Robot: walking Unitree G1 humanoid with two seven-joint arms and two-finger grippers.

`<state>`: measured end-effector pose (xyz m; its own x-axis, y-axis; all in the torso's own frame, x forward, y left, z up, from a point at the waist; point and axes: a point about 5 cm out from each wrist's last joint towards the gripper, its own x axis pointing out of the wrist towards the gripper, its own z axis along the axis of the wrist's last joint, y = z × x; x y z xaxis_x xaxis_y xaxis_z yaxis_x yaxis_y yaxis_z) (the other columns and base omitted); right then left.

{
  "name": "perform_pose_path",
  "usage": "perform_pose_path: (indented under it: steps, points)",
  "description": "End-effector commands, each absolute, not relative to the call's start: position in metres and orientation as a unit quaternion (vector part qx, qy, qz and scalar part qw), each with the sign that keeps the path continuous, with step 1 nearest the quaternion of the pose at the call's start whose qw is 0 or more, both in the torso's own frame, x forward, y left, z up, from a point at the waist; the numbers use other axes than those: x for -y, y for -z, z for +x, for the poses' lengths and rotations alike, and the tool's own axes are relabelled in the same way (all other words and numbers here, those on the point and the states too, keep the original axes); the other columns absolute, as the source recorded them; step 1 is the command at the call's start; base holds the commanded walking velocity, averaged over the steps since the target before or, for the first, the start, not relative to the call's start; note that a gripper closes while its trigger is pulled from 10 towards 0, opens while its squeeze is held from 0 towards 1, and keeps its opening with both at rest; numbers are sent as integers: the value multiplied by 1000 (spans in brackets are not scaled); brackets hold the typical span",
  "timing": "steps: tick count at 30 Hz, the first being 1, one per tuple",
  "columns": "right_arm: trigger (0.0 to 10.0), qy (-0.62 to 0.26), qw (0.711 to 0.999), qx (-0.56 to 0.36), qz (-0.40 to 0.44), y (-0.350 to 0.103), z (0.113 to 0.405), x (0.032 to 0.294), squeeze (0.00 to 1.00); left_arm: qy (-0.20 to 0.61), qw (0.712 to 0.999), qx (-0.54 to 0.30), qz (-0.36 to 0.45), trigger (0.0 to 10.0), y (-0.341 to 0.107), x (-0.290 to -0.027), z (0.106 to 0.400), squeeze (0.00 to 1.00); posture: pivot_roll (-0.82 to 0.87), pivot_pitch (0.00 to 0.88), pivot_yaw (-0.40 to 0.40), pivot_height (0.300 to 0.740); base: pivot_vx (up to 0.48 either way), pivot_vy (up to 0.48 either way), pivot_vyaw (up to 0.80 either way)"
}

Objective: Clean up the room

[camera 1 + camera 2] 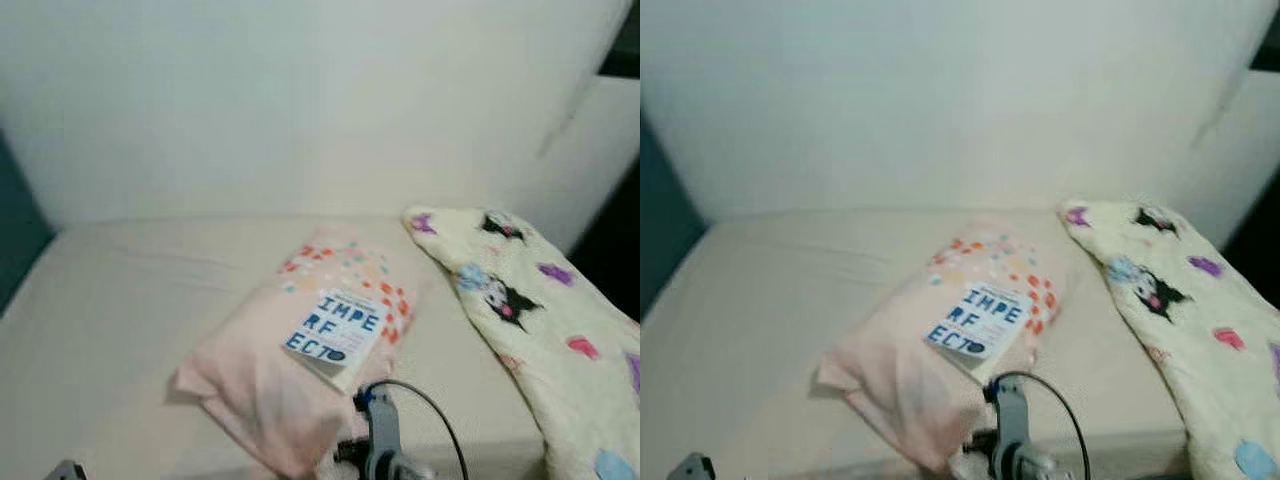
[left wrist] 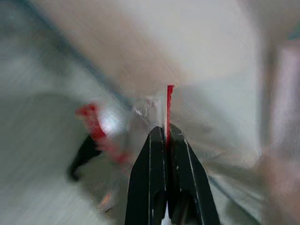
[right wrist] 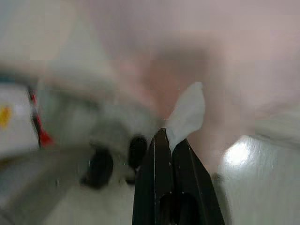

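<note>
Between your right gripper's (image 3: 169,136) closed fingers sits a white scrap of tissue (image 3: 187,114), pinched at its lower end. Just beyond that arm's wrist (image 1: 382,440) on the bed (image 1: 110,330) you have a pink pillow (image 1: 270,370) with a book (image 1: 335,328) lying on top, and a cartoon-print blanket (image 1: 540,330) further right. Your left gripper (image 2: 166,136) is clamped on a thin red-edged clear wrapper (image 2: 169,105).
</note>
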<state>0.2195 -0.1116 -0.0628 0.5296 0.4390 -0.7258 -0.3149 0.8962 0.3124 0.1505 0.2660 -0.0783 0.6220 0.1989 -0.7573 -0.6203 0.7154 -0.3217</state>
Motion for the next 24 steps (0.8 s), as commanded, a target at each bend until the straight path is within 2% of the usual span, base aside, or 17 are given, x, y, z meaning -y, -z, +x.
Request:
perform_pose_path:
  steps: [1,12,24]
  points:
    - [10000,-220,869,-439,53,65,217,113,0,-228,853,-379,-279,10000,82,-257,150,0,42,0,-105,730,0,0,600]
    - [10000,-229,851,-472,22,76,198,116,0,-228,853,-396,-254,10000,84,-254,148,0,46,0,-106,730,0,0,600]
    - [10000,-210,836,-506,-9,88,178,131,0,-212,862,-412,-206,10000,84,-251,151,0,49,0,-101,730,0,0,602]
